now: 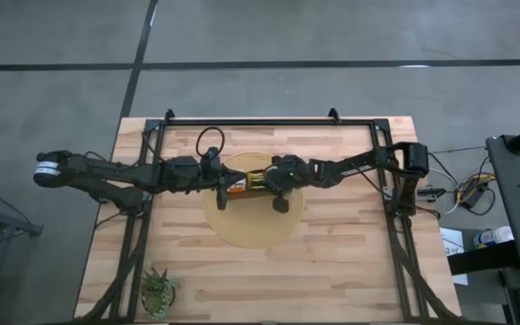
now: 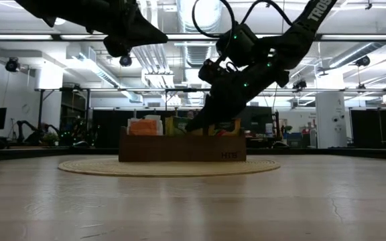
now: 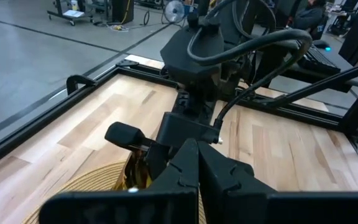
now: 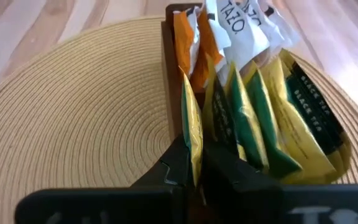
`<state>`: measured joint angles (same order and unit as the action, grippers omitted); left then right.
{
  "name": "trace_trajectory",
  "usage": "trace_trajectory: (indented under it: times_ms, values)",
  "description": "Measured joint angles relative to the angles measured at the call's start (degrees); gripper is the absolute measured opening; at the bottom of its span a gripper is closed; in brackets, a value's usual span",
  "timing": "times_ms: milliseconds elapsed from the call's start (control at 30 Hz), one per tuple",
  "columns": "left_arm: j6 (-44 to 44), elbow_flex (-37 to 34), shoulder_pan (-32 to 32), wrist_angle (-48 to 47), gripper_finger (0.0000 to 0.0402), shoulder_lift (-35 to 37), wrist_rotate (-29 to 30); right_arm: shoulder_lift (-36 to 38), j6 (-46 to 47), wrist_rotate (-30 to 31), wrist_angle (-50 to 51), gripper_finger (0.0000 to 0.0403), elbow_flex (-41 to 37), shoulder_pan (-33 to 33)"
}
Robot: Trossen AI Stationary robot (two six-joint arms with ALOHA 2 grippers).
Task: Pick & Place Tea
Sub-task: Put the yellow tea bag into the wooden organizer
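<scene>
The long brown box (image 2: 183, 148) stands on a round woven mat (image 1: 251, 226) at the table's middle. It holds upright tea sachets: orange (image 4: 188, 37), white-labelled (image 4: 244, 28), yellow (image 4: 291, 124) and green-and-yellow (image 4: 253, 118). My right gripper (image 4: 197, 171) reaches down into the box's end and is shut on a yellow sachet (image 4: 191, 121). My left gripper (image 3: 197, 168) is shut, hovers high over the box's other side (image 2: 122, 30) and touches nothing. My right gripper pinches the yellow sachet's upper edge (image 4: 193, 146) between its two fingers, the sachet standing edge-on in the gap. The fingers slant down from above at the table's middle. The sachet stays upright in the box among the others, by the box's wall.
A small green potted plant (image 1: 159, 291) stands near the table's near left corner. A black frame (image 1: 251, 120) runs along the far edge and down both sides. Bare wood lies around the mat, with open room toward the near edge.
</scene>
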<state>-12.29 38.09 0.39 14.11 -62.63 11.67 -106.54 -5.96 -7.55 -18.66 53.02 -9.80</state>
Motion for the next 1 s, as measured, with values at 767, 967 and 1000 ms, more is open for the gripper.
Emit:
trace_trajectory:
  times_ms: [767, 967, 1000]
  values:
    - [-0.1, 0.0, -0.2, -0.1, 0.0, 0.0, 0.0, 6.0, 0.0, 0.3, 3.5, 0.0204, 0.8, 0.2]
    - [-0.1, 0.0, -0.2, -0.1, 0.0, 0.0, 0.0, 7.5, -0.3, 7.7, 6.0, 0.0198, 0.2, 0.6]
    - [-0.1, 0.0, -0.2, -0.1, 0.0, 0.0, 0.0, 7.5, -0.4, 8.0, 6.5, 0.0195, 0.2, 0.6]
